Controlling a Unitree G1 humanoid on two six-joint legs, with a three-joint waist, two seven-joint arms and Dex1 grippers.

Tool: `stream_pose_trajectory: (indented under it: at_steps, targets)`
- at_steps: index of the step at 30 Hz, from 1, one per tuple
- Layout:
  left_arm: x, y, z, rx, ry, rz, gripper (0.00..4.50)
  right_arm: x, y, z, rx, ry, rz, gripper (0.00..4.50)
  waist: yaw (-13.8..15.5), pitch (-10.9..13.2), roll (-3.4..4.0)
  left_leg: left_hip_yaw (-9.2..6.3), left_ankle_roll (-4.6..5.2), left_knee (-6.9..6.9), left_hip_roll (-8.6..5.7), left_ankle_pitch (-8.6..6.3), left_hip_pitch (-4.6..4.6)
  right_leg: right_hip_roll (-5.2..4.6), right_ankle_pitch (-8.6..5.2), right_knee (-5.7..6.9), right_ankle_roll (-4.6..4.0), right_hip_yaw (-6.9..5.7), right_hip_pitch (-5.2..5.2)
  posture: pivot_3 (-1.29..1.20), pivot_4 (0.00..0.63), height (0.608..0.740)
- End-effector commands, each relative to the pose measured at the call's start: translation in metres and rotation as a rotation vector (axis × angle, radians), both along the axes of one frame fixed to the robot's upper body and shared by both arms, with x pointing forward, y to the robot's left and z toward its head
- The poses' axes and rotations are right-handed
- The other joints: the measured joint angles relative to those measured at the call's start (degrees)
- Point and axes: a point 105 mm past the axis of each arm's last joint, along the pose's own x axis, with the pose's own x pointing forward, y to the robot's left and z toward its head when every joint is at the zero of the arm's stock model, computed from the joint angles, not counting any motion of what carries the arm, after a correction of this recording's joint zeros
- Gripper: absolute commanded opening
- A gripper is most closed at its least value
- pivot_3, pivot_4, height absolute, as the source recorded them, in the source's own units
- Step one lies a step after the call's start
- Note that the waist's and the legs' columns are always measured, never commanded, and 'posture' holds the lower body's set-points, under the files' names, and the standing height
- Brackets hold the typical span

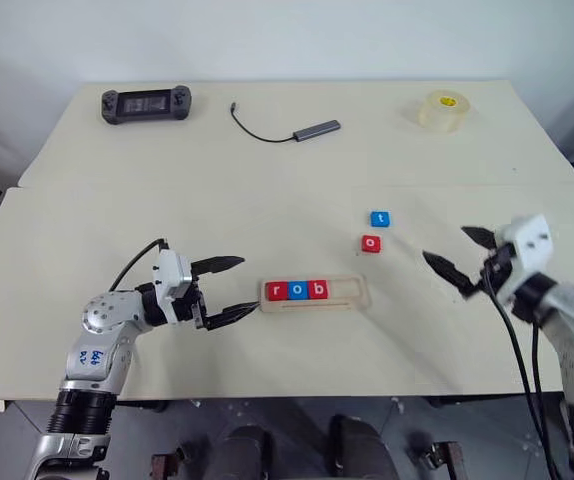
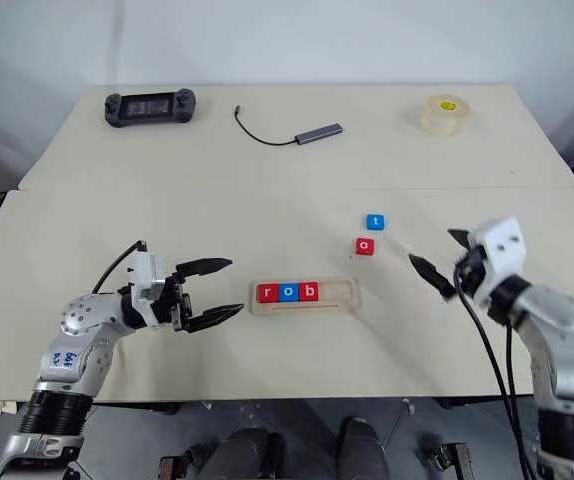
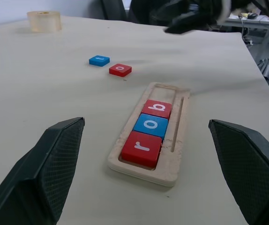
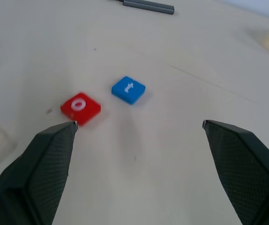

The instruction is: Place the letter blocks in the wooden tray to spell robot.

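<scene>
The wooden tray [image 1: 359, 292] lies near the table's front edge and holds three letter blocks in a row: red r [image 1: 276, 291], blue o [image 1: 297, 291], red b [image 1: 317, 290]. Its right half is bare. A loose red o block [image 1: 370, 243] and a blue t block [image 1: 380, 218] lie on the table behind and to the right of the tray. My left gripper [image 1: 231, 289] is open and empty just left of the tray's end. To the right of the tray and the loose blocks, my right gripper [image 1: 456, 255] is open, empty and off the table.
Along the far side of the table [image 1: 117, 210] lie a black handheld controller [image 1: 146, 104], a grey USB adapter with a black cable [image 1: 316, 129] and a roll of clear tape [image 1: 442, 110]. A seam runs across the table behind the blocks.
</scene>
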Motion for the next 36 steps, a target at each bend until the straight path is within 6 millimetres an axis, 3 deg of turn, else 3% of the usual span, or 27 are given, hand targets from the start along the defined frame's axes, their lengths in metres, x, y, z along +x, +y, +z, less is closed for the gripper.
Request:
stream_pose_trajectory:
  at_steps: [1, 8, 19, 27, 32, 36]
  targets:
    - [-0.006, -0.003, 0.007, -0.002, -0.049, 0.005, 4.5, 0.021, 0.01, 0.01, -0.02, 0.081, -0.049, 4.48, -0.1, 0.0, 0.0, 0.0, 0.01, 0.0, -0.04, 0.0, -0.02, -0.03, 0.0, 0.02, 0.0, 0.01, -0.04, 0.0, 0.15, 0.74]
    - [-0.01, -0.006, 0.005, -0.015, -0.032, 0.018, 4.5, 0.039, 0.028, 0.01, -0.04, 0.123, -0.03, 4.48, 0.7, 0.0, 0.0, -0.1, 0.02, -0.1, -0.11, -0.01, -0.11, -0.04, -0.01, -0.05, -0.01, -0.11, -0.07, 0.0, 0.15, 0.74]
    - [-0.009, -0.005, 0.007, -0.019, -0.041, 0.031, 4.5, 0.042, 0.041, 0.012, -0.022, 0.152, -0.058, 4.48, 0.4, 0.0, 0.0, -0.01, 0.03, -0.12, -0.09, -0.01, -0.09, -0.02, 0.0, -0.06, 0.0, -0.09, -0.09, 0.0, 0.15, 0.74]
    - [-0.01, -0.004, 0.008, -0.018, -0.041, 0.033, 4.5, 0.031, 0.072, -0.019, 0.059, 0.257, -0.124, 4.48, -0.1, 0.0, 0.0, -0.02, 0.02, -0.15, -0.08, -0.01, -0.09, 0.0, 0.0, 0.01, 0.0, -0.07, -0.16, 0.0, 0.15, 0.74]
    - [-0.013, -0.004, 0.007, -0.016, -0.034, 0.03, 4.5, 0.033, 0.076, -0.033, 0.101, 0.244, -0.274, 4.48, -0.2, 0.0, 0.01, 0.03, 0.02, -0.15, -0.12, -0.01, -0.11, -0.01, 0.0, 0.17, 0.0, 0.02, -0.29, 0.0, 0.15, 0.74]
    - [-0.013, -0.005, 0.008, -0.012, -0.033, 0.026, 4.5, 0.035, 0.083, -0.04, 0.126, 0.262, -0.315, 3.57, -0.3, 0.0, 0.01, 0.08, 0.02, -0.15, -0.13, -0.01, -0.11, 0.0, 0.0, 0.27, -0.01, 0.06, -0.36, 0.0, 0.15, 0.74]
